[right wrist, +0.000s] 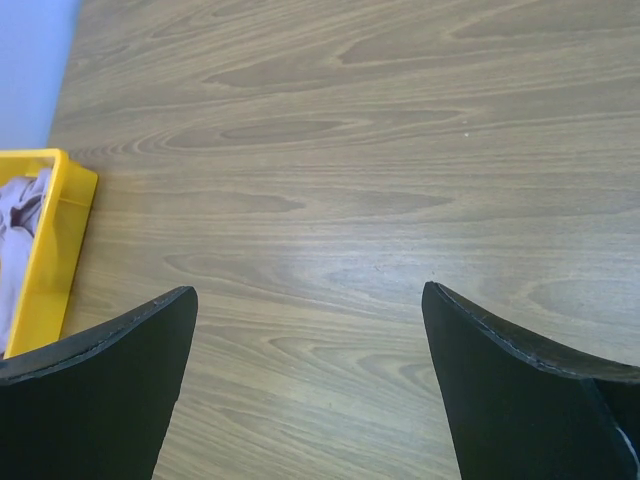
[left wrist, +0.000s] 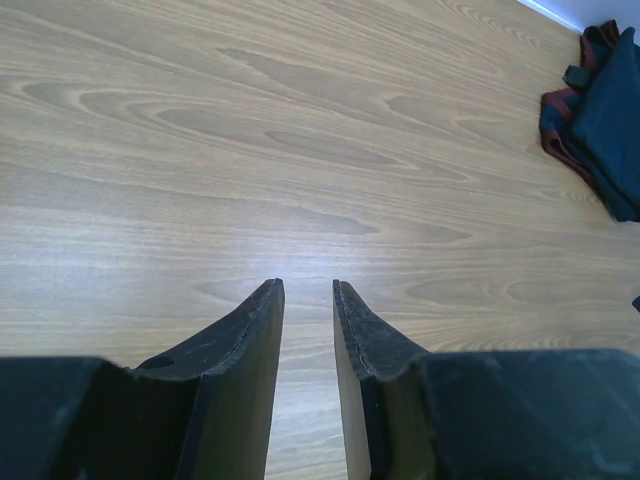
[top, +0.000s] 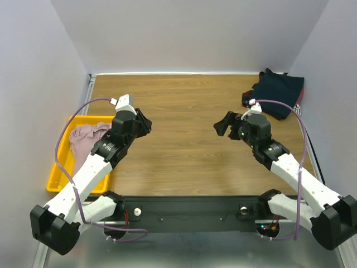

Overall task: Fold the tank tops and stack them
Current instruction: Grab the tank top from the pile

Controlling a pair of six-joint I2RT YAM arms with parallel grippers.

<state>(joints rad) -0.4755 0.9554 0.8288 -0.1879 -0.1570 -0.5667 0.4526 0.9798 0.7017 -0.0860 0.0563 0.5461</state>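
Observation:
A dusty pink tank top [top: 83, 138] lies crumpled in the yellow tray at the left; its edge also shows in the right wrist view [right wrist: 18, 225]. Dark navy tank tops with a maroon edge [top: 277, 92] lie folded in a pile at the far right corner; they also show in the left wrist view [left wrist: 600, 110]. My left gripper [top: 146, 124] hovers over bare table right of the tray, jaws a narrow gap apart, empty [left wrist: 308, 288]. My right gripper [top: 220, 126] hovers near the table's middle, wide open and empty [right wrist: 310, 295].
The yellow plastic tray [top: 60, 173] sits at the left table edge, also in the right wrist view [right wrist: 62, 235]. The wooden table [top: 184, 128] is walled at the back and both sides. Purple cables loop off both arms.

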